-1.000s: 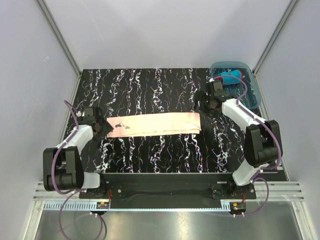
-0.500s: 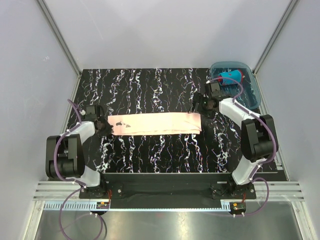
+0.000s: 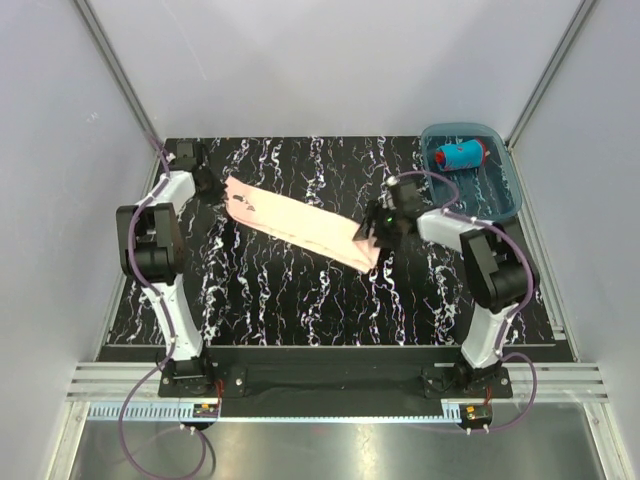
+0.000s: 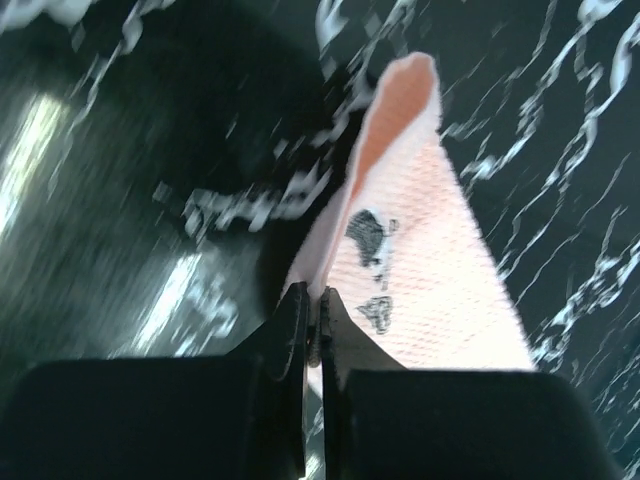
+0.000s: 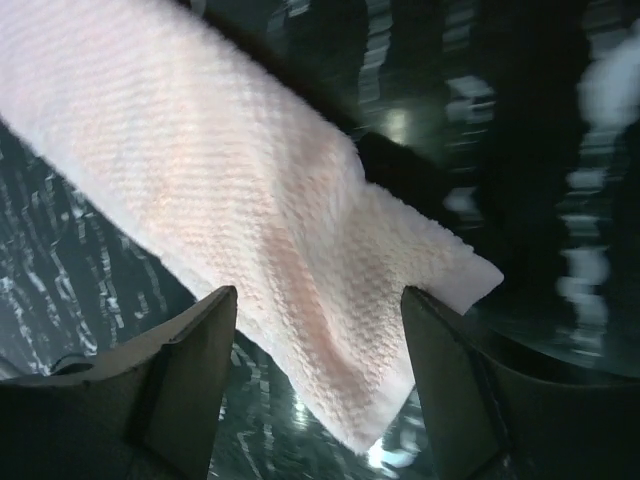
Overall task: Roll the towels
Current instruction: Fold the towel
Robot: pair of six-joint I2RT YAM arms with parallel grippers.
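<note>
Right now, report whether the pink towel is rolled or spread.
Spread: the pink towel stretches as a long flat strip across the table, no coil at either end.

The peach-pink towel (image 3: pixel 300 222) is soft, matt cloth with a fine ribbed weave, fuzzy along its edges. The table (image 3: pixel 300 300) has a smooth, glossy black marbled top that reflects light. At far right, the tray (image 3: pixel 510 192) is translucent blue plastic. The fingers (image 5: pixel 190 380) of the right gripper (image 5: pixel 318 291) look like matt dark plastic.
</note>
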